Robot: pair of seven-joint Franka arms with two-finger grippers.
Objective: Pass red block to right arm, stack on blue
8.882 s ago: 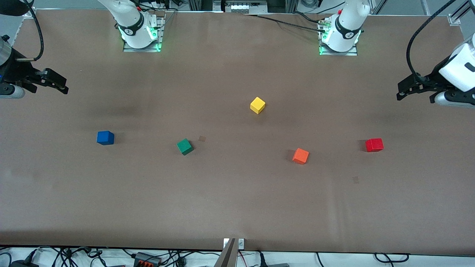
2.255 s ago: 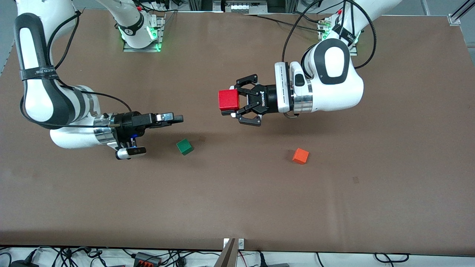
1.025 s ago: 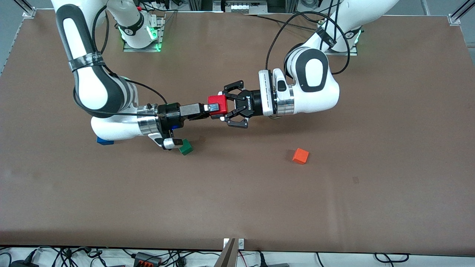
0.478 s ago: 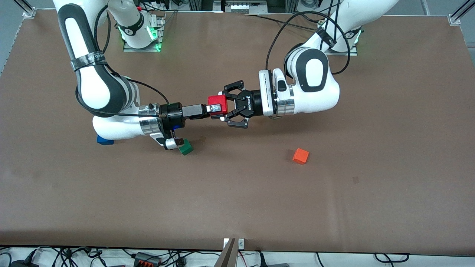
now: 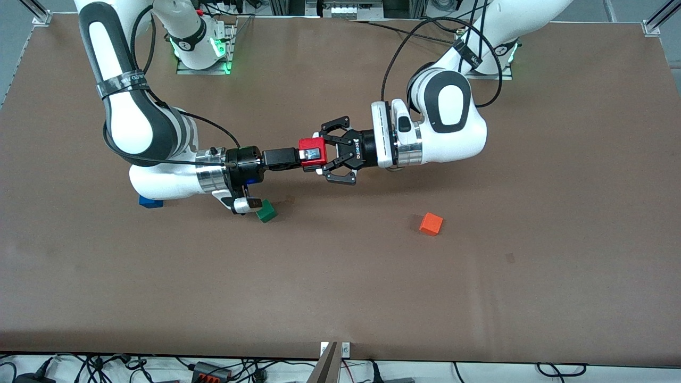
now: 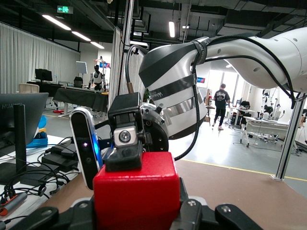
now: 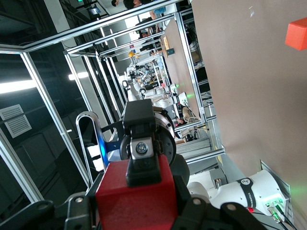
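Mid-handover, we see left hand (image 5: 318,155) clamping and right hand (image 5: 303,155) closing on the red block (image 5: 312,150); next, left releases, right carries to blue (image 5: 150,202).

**Both grippers meet mid-table**

The left gripper (image 5: 319,155) reaches in from the left arm's end, wrist level, fingers clamped on the red block (image 5: 313,153). The right gripper (image 5: 304,155) meets it head-on from the right arm's end, forearm low, fingers closing on the same block.

The left pincer (image 5: 322,155) body reads ROBOTIQ; other labels are too blurred.
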